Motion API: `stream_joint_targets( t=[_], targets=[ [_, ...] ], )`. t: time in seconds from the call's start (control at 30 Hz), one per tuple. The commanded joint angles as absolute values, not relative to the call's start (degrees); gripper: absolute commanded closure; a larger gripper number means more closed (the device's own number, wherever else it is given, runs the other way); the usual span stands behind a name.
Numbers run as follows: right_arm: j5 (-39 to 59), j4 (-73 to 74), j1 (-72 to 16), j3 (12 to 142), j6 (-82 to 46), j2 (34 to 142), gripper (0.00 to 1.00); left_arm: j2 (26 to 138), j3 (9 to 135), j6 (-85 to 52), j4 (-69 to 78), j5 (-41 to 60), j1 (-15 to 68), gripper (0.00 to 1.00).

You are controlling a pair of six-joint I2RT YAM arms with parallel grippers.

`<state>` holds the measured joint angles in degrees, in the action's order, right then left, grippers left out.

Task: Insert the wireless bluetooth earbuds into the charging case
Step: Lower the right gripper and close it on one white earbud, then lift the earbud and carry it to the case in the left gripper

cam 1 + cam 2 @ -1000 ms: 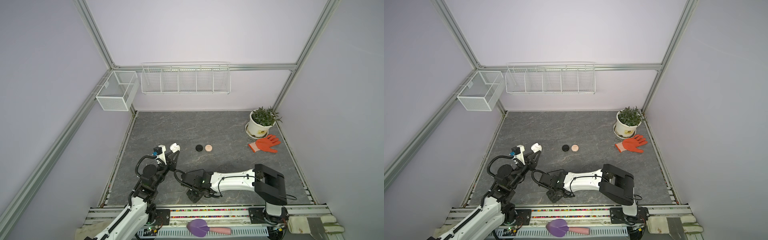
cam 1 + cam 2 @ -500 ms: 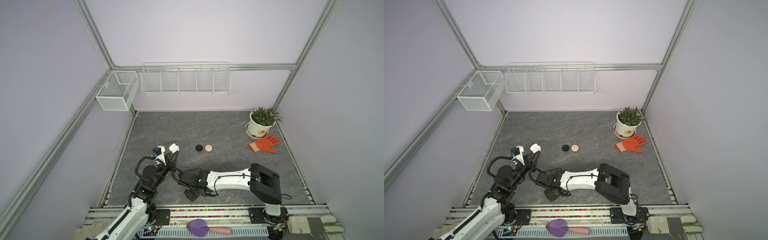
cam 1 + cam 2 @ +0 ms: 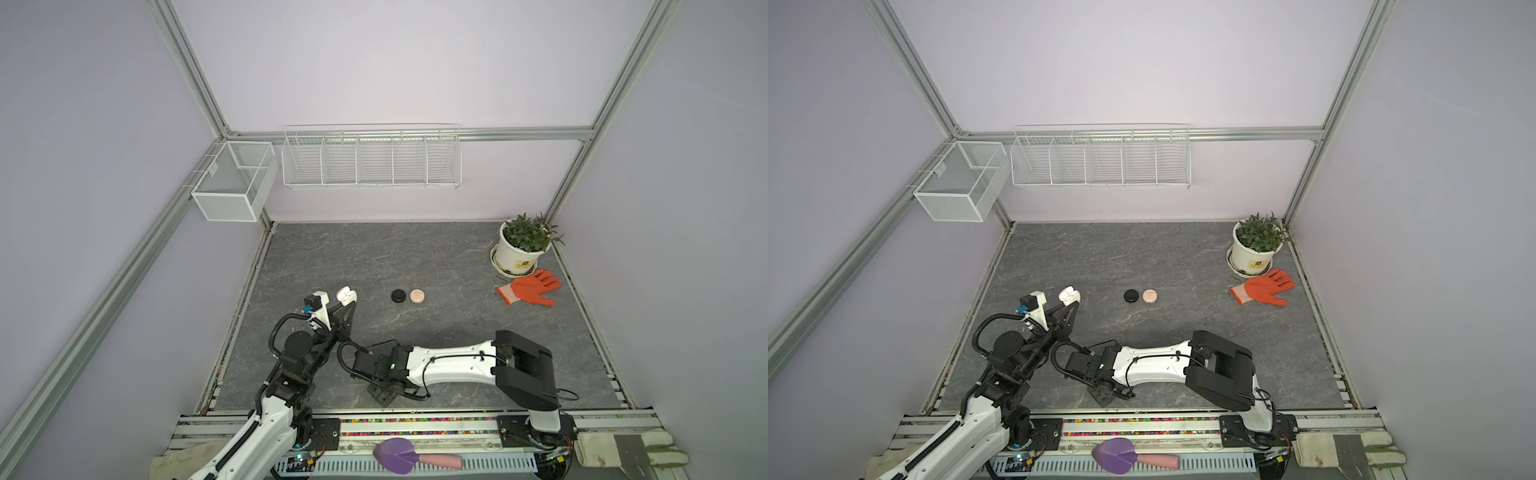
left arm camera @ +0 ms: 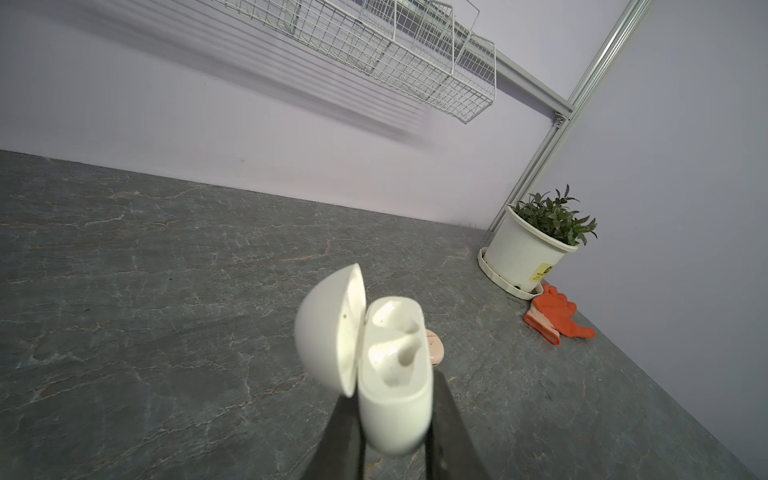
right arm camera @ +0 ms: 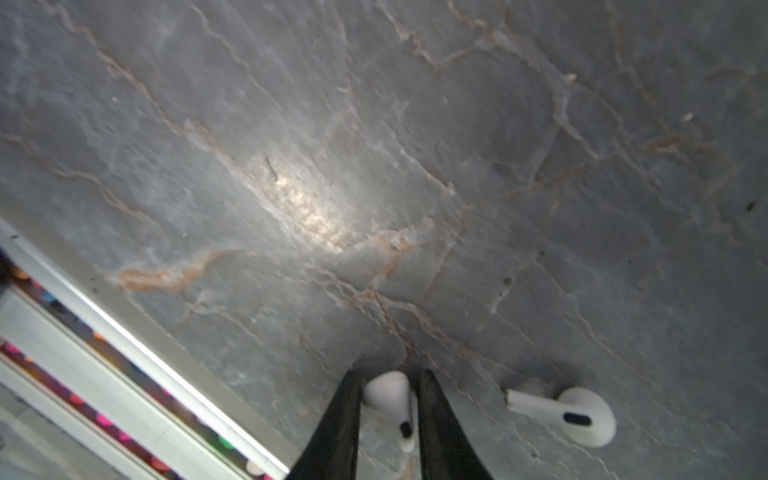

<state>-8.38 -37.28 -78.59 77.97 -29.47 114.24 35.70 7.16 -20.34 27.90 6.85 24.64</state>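
Earbud flanked by right hand, wrist-view only

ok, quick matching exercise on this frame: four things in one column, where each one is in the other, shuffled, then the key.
Things:
1. white case
2. orange glove
3. black round case
4. one white earbud

Places:
a. between the fingers of the right gripper
b. on the table, beside the plant pot
c. in the left gripper, lid open
d. on the table, next to the pink round case

Pairs: 1-c, 2-b, 3-d, 4-a
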Motion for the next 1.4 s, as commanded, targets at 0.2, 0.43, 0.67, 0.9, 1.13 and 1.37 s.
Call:
stream_joint_targets(
  t=[0.2,0.43,0.67,0.9,1.13,1.37],
  targets=[
    [-10.11,-39.97,-79.1,79.1,-28.28,116.64,0.75,34.88,6.69,-20.82,28.3,6.33,24.5,1.0],
    [-10.75,-39.79,-79.1,78.82,-28.3,115.78,0.76,35.16,6.68,-20.95,28.43,6.33,24.47,1.0],
    [-11.37,-38.11,-79.08,77.57,-27.23,113.8,0.77,35.86,6.67,-21.1,29.39,7.17,24.47,1.0],
    [-13.18,-37.99,-78.66,77.62,-26.34,113.04,0.81,36.04,7.13,-20.74,28.9,7.55,24.45,1.0],
    [-18.42,-36.42,-78.45,74.67,-25.72,107.41,0.82,35.41,7.55,-20.17,29.0,9.21,24.46,1.0],
    [-22.05,-32.34,-75.54,72.93,-24.07,101.47,0.82,36.38,8.41,-20.74,31.61,12.2,24.5,1.0]
  ],
)
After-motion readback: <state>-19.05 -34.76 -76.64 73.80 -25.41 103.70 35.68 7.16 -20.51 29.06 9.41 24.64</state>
